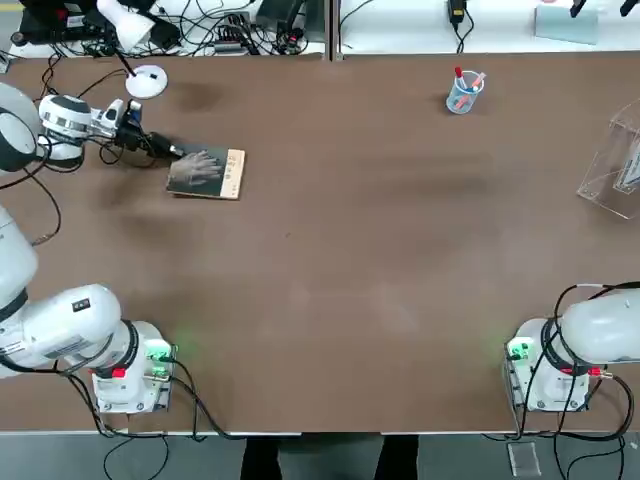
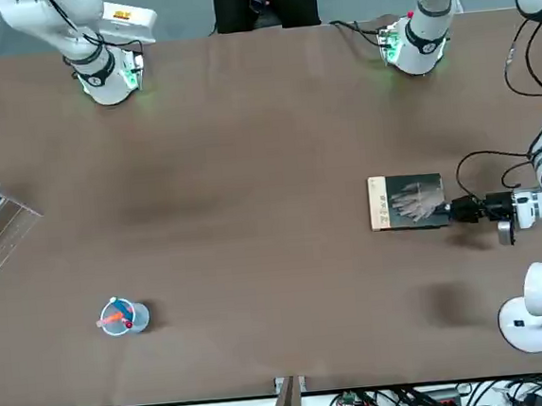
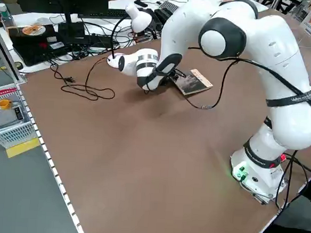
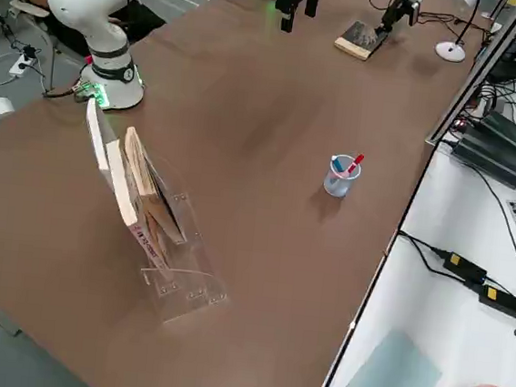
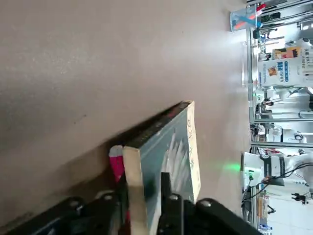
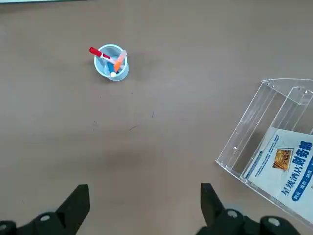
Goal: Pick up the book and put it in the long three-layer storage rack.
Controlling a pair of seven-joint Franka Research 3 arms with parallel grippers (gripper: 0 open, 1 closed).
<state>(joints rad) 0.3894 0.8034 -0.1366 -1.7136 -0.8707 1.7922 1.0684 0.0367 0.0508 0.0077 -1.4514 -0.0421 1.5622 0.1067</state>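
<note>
Book (image 1: pixel 205 172), thin, dk-grey cover, gripped by L jaws (image 5: pixel 145 182), R jaws (image 6: pixel 145 185) wide, nr clear acrylic rack (image 6: pixel 250 128)

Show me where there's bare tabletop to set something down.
The widest bare stretch lies between the book and the clear rack; another runs from the pen cup toward the robot's edge. It's crowded at the book's left, where the left end effector and cables sit.
</note>
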